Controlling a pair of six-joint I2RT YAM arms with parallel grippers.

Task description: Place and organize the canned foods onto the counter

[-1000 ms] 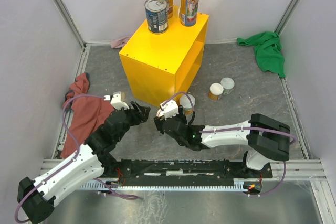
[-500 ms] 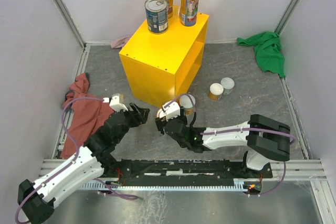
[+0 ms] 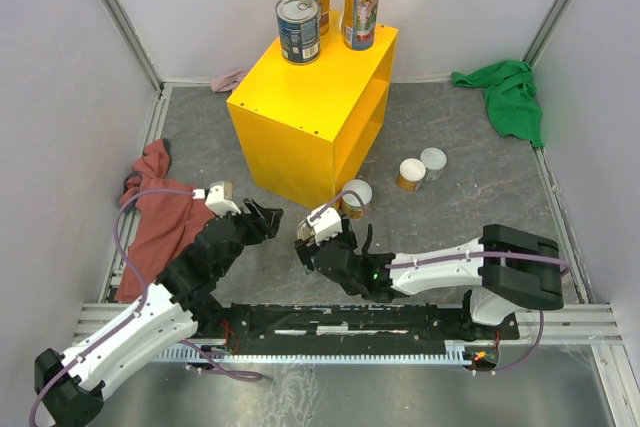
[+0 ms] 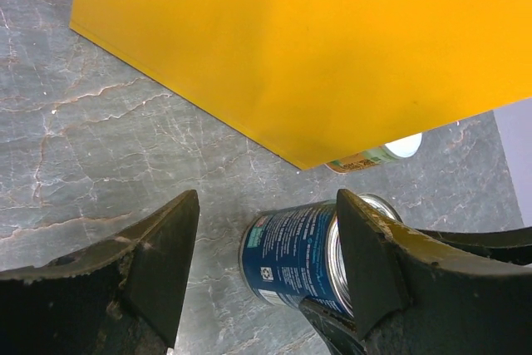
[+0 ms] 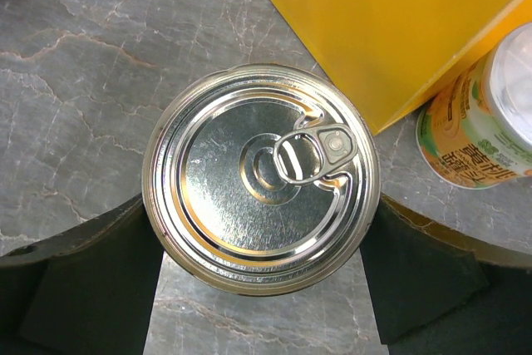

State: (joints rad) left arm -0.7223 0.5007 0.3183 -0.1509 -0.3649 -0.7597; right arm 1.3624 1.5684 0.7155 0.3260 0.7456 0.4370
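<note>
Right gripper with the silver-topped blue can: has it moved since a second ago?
Yes. The right gripper pulled back, away from the big yellow box-shaped cabinet, uncovering the short white-lidded can at its corner.

Three camera views.
The overhead camera is looking steeply down over the whole scene; both wrist cameras are closely facing one blue can point(image 4: 295, 259) beside the yellow worktop point(image 4: 332, 39).

The right end effector point(image 3: 322, 239) is hiding the blue can point(image 5: 260, 179) overhead; the yellow bench point(image 4: 332, 39) is half-covering a short can point(image 4: 370, 158).
</note>
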